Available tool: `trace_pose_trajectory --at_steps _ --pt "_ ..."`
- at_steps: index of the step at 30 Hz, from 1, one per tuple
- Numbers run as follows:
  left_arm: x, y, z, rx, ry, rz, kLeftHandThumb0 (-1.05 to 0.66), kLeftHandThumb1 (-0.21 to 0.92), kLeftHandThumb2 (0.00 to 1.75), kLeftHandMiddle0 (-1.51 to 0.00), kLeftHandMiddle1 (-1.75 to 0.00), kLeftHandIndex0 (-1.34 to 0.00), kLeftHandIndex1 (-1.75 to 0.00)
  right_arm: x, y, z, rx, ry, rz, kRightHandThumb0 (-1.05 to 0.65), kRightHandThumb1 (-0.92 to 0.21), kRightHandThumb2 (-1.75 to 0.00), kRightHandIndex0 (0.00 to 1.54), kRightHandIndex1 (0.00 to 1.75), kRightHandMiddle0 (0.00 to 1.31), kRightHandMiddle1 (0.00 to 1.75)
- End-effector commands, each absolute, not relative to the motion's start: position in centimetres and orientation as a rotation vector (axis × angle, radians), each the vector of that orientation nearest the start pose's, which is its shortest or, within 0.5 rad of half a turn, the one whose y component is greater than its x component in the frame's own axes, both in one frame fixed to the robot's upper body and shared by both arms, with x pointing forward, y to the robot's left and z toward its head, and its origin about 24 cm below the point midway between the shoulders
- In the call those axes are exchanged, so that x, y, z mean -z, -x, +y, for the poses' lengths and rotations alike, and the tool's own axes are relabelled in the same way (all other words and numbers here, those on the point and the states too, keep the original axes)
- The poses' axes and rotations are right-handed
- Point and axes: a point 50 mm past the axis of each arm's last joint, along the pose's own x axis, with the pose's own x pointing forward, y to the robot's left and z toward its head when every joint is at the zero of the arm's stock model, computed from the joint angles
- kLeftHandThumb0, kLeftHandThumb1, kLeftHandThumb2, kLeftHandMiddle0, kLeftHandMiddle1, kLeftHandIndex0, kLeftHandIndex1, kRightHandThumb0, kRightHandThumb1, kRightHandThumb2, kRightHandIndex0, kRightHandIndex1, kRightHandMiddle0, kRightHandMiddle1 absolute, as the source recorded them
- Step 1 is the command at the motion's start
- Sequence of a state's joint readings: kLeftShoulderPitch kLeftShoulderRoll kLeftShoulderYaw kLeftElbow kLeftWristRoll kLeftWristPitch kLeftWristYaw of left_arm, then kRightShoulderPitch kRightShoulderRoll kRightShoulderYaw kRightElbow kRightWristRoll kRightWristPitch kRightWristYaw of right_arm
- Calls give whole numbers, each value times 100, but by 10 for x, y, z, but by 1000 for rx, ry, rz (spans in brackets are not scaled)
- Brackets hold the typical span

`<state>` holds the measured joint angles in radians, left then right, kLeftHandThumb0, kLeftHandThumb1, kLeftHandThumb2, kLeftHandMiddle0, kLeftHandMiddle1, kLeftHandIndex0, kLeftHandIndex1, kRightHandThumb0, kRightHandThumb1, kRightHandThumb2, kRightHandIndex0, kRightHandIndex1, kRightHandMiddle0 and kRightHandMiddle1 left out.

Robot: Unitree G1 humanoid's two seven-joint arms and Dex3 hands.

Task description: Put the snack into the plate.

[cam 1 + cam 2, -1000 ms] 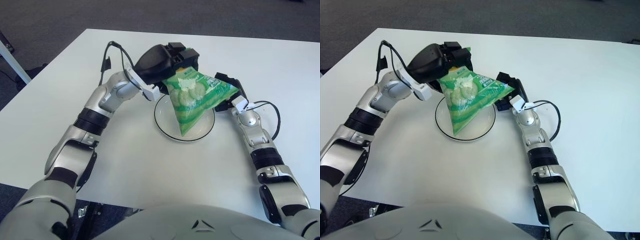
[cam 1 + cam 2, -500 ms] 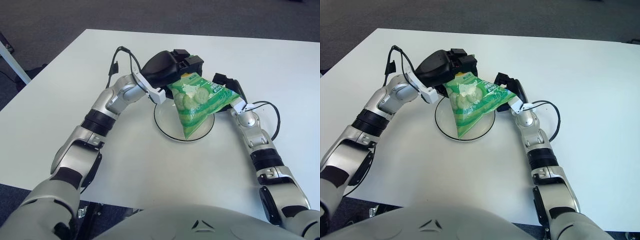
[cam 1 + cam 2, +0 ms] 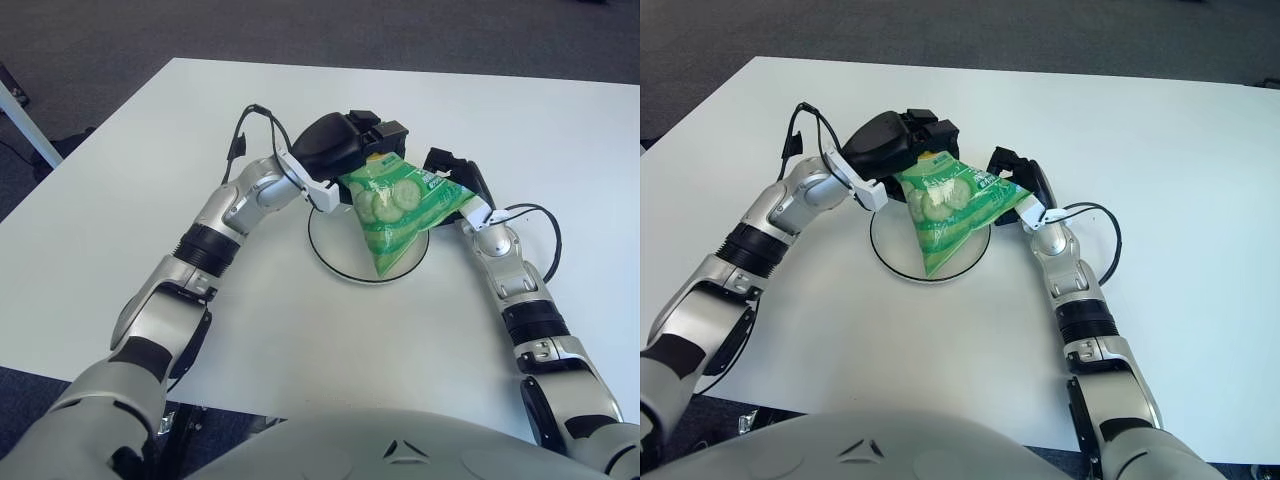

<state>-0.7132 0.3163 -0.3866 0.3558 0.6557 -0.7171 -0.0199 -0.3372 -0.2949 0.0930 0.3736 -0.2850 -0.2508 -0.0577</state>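
Observation:
A green snack bag (image 3: 395, 208) printed with cucumber slices hangs over the clear round plate (image 3: 335, 248), its lower corner pointing down onto the plate's right part. My left hand (image 3: 350, 150) is shut on the bag's upper left corner, above the plate's far rim. My right hand (image 3: 462, 180) shows at the bag's right corner, beside the plate's right edge; the bag hides part of its fingers. In the right eye view the bag (image 3: 950, 208) covers the right half of the plate (image 3: 892, 250).
The white table (image 3: 150, 160) stretches wide around the plate. A black cable (image 3: 545, 235) loops off my right wrist to the right. A table leg (image 3: 25, 125) stands on the dark floor at far left.
My left hand has moved right and down with the bag. The bag has sunk lower over the plate and hangs a little less steeply. My right hand has shifted only slightly.

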Motion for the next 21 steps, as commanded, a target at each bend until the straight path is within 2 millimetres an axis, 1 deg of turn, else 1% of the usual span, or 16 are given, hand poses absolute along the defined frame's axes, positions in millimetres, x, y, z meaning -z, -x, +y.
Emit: trace_pose_trajectory --at_steps 1,4,9,14,21 --pt "-154 -309 50 721 -1049 -980 0 4 161 -85 -165 -59 -175 -38 -300 -177 -135 615 -51 -51 -24 -141 132 175 68 175" --pt "-148 -312 49 742 -1027 -925 0 3 161 -86 -164 -60 -175 -38 -299 -177 -133 602 -41 -51 -26 -139 131 175 67 175" --pt "-141 -315 48 753 -1001 -883 0 3 161 -86 -163 -60 -175 -39 -299 -176 -128 588 -28 -50 -26 -138 131 175 66 175" --pt "-129 -315 49 781 -970 -808 0 3 161 -87 -162 -60 -175 -39 -299 -176 -126 569 4 -51 -26 -138 131 175 66 175" --pt "-123 -316 49 799 -988 -758 0 4 160 -86 -164 -59 -175 -39 -299 -176 -121 575 20 -51 -24 -141 131 175 68 175"
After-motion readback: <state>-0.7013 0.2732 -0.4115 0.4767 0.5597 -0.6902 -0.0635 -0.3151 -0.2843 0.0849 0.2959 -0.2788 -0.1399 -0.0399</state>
